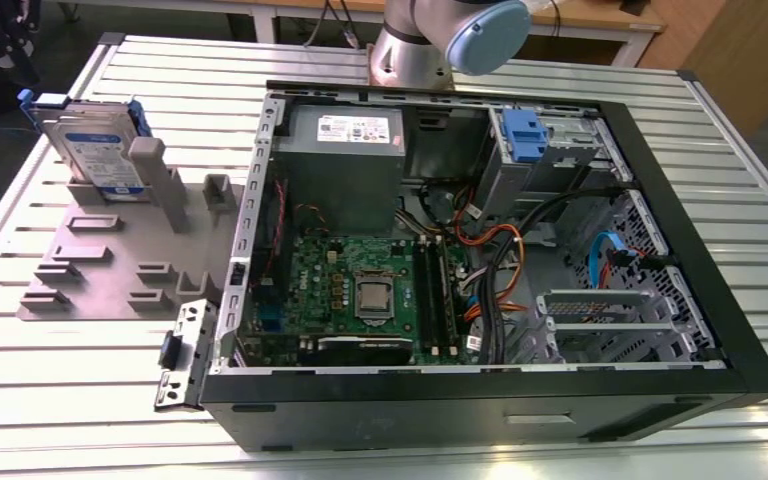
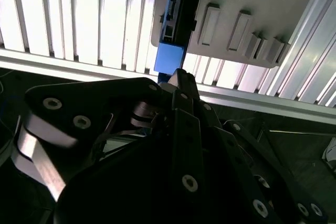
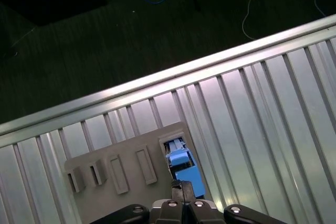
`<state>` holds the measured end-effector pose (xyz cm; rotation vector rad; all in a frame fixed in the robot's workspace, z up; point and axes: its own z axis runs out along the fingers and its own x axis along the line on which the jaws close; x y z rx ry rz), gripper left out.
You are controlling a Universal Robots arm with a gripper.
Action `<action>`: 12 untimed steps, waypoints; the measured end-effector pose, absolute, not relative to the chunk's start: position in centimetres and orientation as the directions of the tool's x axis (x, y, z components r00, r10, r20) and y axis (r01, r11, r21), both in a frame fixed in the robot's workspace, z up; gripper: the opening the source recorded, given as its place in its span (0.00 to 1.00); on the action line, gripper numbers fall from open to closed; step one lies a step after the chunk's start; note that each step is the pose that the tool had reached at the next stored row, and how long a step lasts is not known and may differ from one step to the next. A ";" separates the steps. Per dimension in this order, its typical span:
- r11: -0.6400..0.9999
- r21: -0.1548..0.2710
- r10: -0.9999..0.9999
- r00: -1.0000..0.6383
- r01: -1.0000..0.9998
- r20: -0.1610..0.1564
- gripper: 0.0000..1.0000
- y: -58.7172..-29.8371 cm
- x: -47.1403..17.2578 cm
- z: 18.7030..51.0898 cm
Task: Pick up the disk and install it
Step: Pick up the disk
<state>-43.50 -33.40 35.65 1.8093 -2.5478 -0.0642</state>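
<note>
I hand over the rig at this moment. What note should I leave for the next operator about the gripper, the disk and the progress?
Gripper: shut, holding nothing, pointed at the blue end of the disk in both wrist views.
Disk: upright in the grey holder, to the exterior view's left of the open computer case.
Done: nothing visible; the disk is not picked up.
Left: pick-up and installation.

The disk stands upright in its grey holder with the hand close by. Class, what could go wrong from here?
1. The hand looks shut beside the blue end of the disk; pushing in like that might knock the upright disk askew in the grey holder.
2. Loose cables lie across the open case; the disk could snag on them going in.
</note>
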 end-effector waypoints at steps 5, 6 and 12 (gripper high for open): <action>0.329 0.043 -0.944 -0.330 -0.943 -0.011 0.11 -33.4 -43.5 35.6; 0.329 0.043 -0.944 -0.330 -0.943 -0.011 0.11 -33.4 -43.5 35.6; 0.323 0.043 -0.946 -0.324 -0.945 -0.011 0.11 -33.4 -43.5 35.6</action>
